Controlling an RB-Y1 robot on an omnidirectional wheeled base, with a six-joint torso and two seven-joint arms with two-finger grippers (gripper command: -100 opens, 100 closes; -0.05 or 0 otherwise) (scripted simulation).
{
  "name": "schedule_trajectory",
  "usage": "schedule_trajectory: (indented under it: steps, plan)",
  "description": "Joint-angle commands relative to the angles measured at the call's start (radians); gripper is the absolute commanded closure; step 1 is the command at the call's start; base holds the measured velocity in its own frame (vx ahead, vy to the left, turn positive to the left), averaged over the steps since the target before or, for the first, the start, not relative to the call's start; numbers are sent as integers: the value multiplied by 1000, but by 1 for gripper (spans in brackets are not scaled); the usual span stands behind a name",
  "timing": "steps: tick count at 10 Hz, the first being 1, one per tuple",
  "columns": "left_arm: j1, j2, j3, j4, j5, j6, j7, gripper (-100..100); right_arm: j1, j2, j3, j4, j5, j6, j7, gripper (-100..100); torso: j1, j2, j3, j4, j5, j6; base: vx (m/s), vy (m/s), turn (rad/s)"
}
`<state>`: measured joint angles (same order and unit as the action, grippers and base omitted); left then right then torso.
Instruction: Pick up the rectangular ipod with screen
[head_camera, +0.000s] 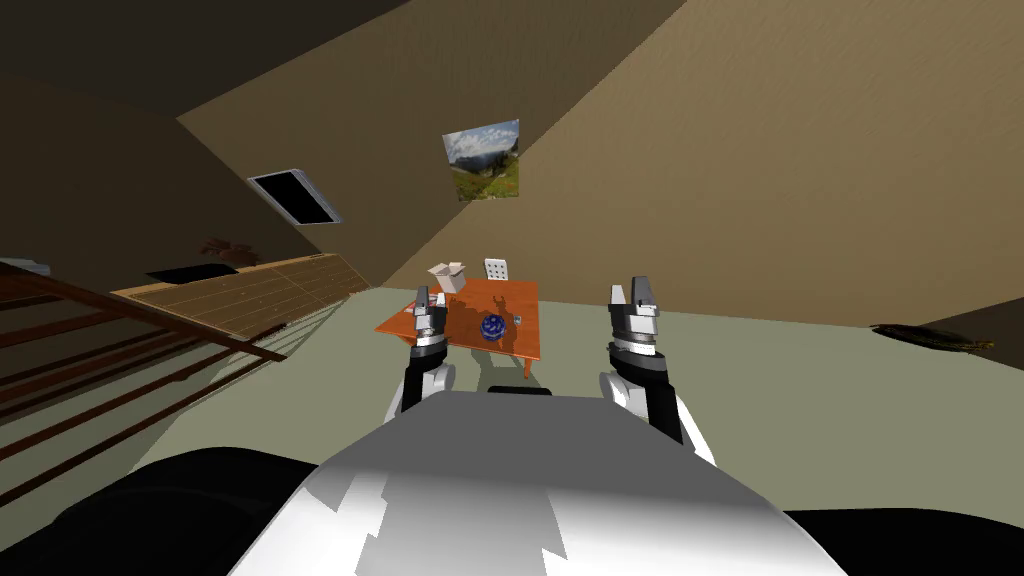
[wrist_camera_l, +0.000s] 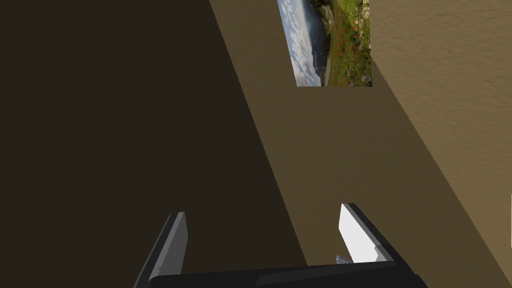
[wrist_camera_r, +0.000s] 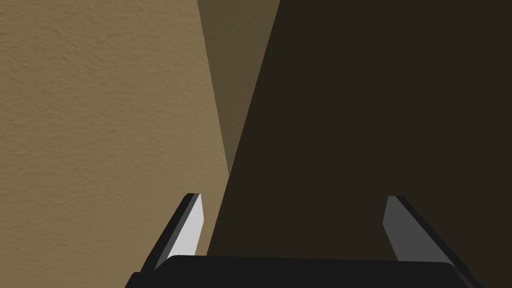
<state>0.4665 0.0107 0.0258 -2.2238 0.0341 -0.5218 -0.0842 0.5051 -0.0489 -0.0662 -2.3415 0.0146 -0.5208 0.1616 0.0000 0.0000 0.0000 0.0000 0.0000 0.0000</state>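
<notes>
A low orange table (head_camera: 510, 345) stands a few steps ahead of me on the floor. On it lie a small grey item (head_camera: 519, 320), which may be the ipod but is too small to tell, a blue round object (head_camera: 491, 327) and an open white box (head_camera: 449, 275). My left gripper (head_camera: 430, 300) (wrist_camera_l: 263, 210) is raised in front of the table's left end, open and empty. My right gripper (head_camera: 632, 292) (wrist_camera_r: 293, 197) is raised to the right of the table, also open and empty. Both wrist views face the walls.
A small white item with holes stands at the far edge of the table. A dark wooden railing (head_camera: 150, 340) and a long piece of wooden furniture (head_camera: 250, 285) lie to the left. A dark flat object (head_camera: 935, 338) lies on the floor at far right. Open grey-green floor lies between me and the table.
</notes>
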Motion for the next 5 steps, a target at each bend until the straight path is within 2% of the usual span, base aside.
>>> schedule_trajectory:
  steps: [1, 4, 5]
  plan:
    - [-7, 21, 10, 31, -8, 2, -11, -100, 0, 0, 0, 0, 0, 0, 0, 0, 0, 0, 0, 0, 0, 0, -11, -17, -145]
    - [-25, 59, 30, 103, -29, 8, -36, -100, 0, 0, 0, 0, 0, 0, 0, 0, -2, 1, 1, 0, 0, 0, -23, -27, -184]
    - [-25, 59, 30, 107, -29, 8, -36, -100, 0, 0, 0, 0, 0, 0, 0, 0, -2, 2, 1, 0, 0, 0, -20, -15, -36]
